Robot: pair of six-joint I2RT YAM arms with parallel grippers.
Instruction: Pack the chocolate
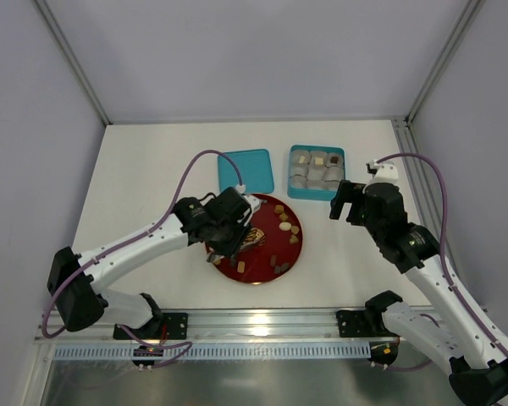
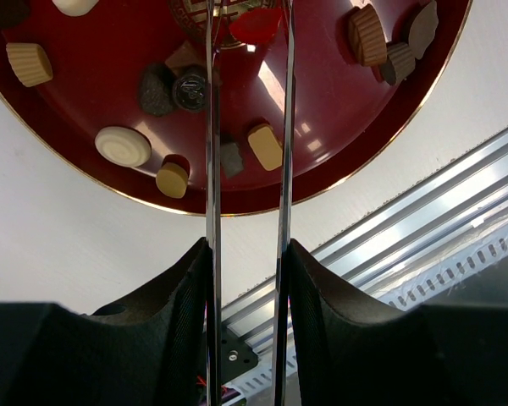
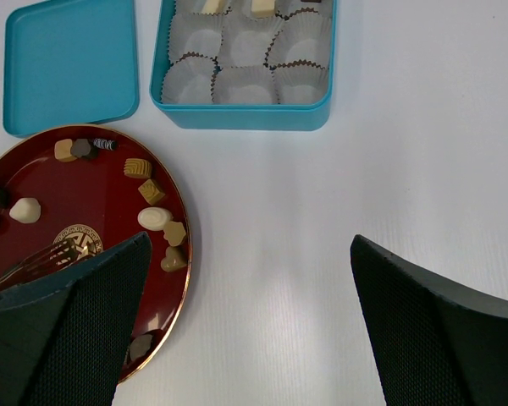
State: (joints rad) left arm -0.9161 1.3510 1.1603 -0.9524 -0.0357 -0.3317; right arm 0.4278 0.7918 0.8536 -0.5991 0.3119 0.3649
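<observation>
At the left of the table (image 1: 152, 169), the left arm reaches in over the red plate (image 1: 252, 279), and the left hand (image 1: 240, 243) hangs above the plate's gold emblem (image 3: 76, 241). In the left wrist view its two thin metal blades (image 2: 210, 169) run parallel with a narrow gap between them. A reddish piece (image 2: 256, 25) shows in that gap at the top edge. The blade tips are out of frame, but the hand is part open and not clenched on it.

The chocolate (image 1: 285, 227) lies scattered over the plate: tan, cream and dark pieces, most of them near the rim.

Behind the plate, the teal lid (image 1: 245, 169) lies flat on the table. Just beside it, to the right, stands the teal box (image 1: 315, 195), lined with crinkled paper cups (image 3: 245, 80). We see pieces in the cups of the far row.

Right of the plate and near the box, the right hand (image 1: 345, 205) hovers over bare table. Its fingers are spread wide and it grasps nothing.
</observation>
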